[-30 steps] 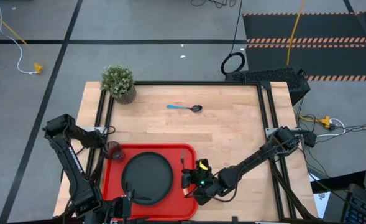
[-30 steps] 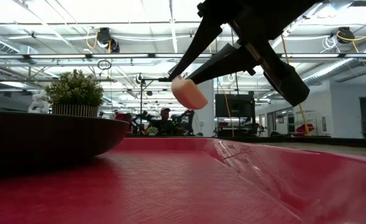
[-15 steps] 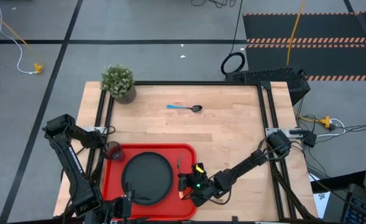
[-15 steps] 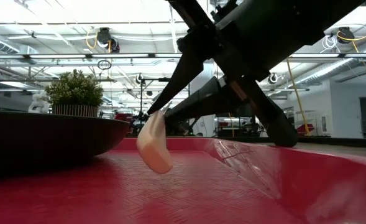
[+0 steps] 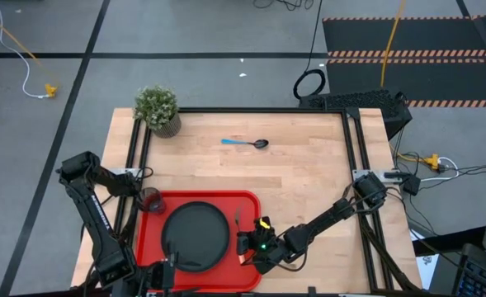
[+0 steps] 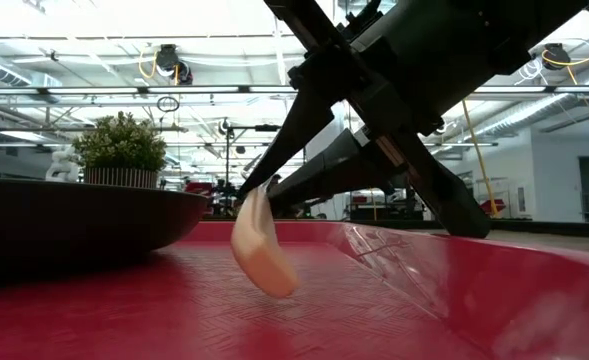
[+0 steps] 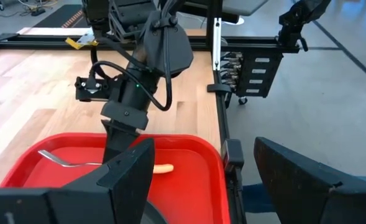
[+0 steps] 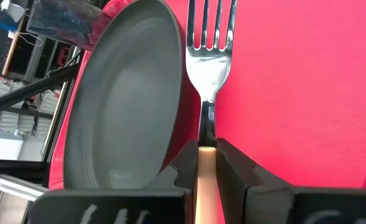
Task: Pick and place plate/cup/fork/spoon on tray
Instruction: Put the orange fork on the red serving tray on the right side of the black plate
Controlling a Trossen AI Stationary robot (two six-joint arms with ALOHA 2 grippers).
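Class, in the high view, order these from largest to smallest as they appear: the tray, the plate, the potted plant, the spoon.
1. tray
2. plate
3. potted plant
4. spoon: about as long as the plant is wide, but far thinner, so it covers the least area.

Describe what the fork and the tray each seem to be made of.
Fork: shiny silver head, likely polished metal, since it mirrors light; matte orange handle, probably plastic.
Tray: bright red with a fine embossed texture and slight sheen, likely moulded plastic.
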